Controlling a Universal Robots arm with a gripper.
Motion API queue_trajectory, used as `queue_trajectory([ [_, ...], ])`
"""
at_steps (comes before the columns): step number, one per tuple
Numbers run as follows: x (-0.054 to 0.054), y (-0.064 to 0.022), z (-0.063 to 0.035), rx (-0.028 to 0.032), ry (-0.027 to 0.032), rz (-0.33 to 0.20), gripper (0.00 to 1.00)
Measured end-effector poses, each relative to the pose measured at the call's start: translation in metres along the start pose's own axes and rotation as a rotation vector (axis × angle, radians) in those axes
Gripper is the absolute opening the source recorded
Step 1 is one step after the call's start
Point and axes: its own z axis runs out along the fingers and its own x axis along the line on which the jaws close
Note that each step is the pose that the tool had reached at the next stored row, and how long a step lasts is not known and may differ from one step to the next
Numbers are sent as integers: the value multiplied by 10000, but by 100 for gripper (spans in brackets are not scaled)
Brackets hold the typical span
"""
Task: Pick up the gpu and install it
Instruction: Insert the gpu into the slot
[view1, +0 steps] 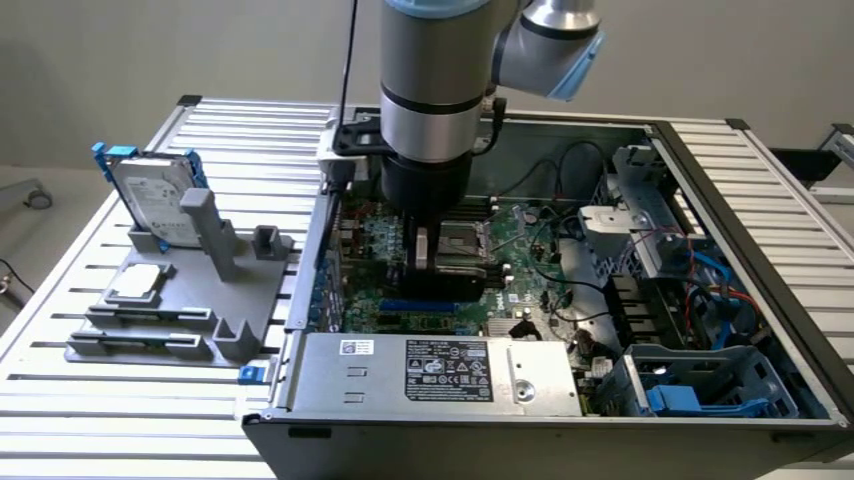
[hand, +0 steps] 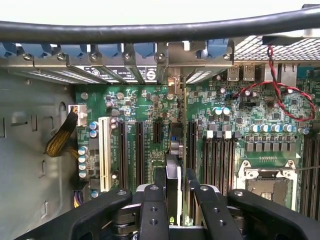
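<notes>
Overhead, a slatted metal table (view1: 120, 430) carries an open computer case (view1: 747, 200) that takes up the centre and right of the exterior view. A grey fixture (view1: 174, 310) with a blue-framed hard drive (view1: 150, 195) stands at the exterior view's left. The robot arm (view1: 430, 90) comes straight down from the top centre of that view into the case, over the green motherboard (view1: 527, 240).

The gripper (hand: 175, 180) is clamped on the gpu (hand: 173, 167), with one black finger (hand: 152, 210) pressed to each flat face. The card is up off the fixture and inside the case, so the pick looks done and the step in hand is the install.

The gpu stands on its thin edge, faces upright. Its long axis runs away from the wrist camera, parallel to the black expansion slots (hand: 123, 150), and its far end points at the bracket openings (hand: 150, 75) in the case's rear wall. It sits between two of those slots. Whether its lower edge already touches a connector cannot be told.

Seating it would call for the card's edge to stay in line with its slot and for a straight downward press.
</notes>
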Motion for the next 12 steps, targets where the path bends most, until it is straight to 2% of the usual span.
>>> queue_trajectory([
  [7, 4, 0, 25, -10, -2, -19, 27],
  [12, 8, -1, 40, -40, 2, -31, 27],
])
